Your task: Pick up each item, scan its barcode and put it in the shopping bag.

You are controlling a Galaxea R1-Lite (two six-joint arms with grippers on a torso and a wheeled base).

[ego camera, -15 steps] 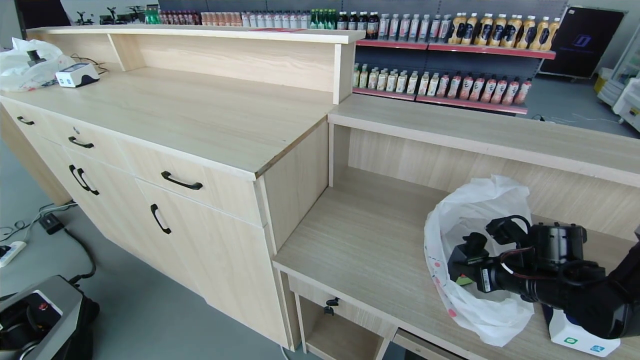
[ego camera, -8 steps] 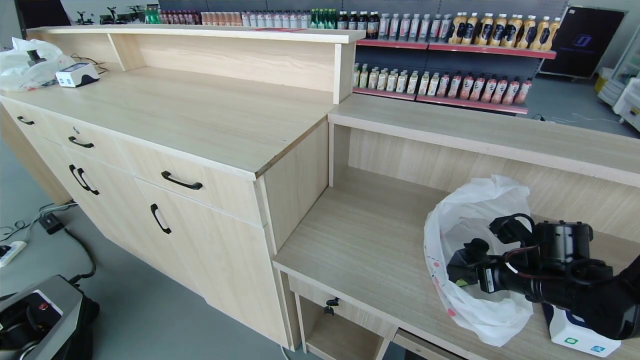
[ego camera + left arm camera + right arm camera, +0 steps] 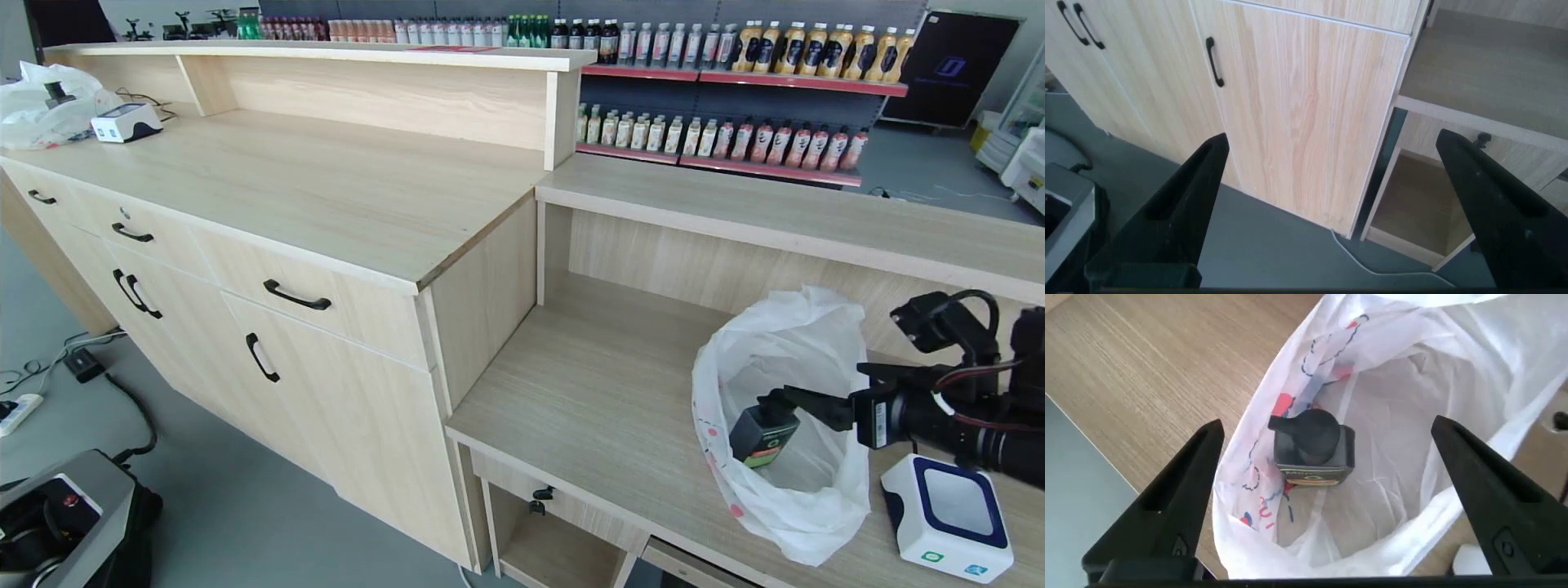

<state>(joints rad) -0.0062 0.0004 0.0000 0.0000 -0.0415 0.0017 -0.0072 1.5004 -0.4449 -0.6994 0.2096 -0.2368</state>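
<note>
Right pincer (image 3: 1327, 510) spread over shopping bag (image 3: 1413, 384), wrist view showing dark bottle (image 3: 1313, 449) inside, head view the scanner (image 3: 947, 514) alongside.

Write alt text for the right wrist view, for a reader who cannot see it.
A small dark bottle with a black cap lies inside the open white shopping bag, which sits on a light wooden counter. The right claw stands open at the bag's mouth, holding nothing.

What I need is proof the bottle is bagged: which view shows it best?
The right wrist view: it looks down on the black bottle inside the shopping bag. The head view shows only its side; the left wrist view faces a cabinet door.
</note>
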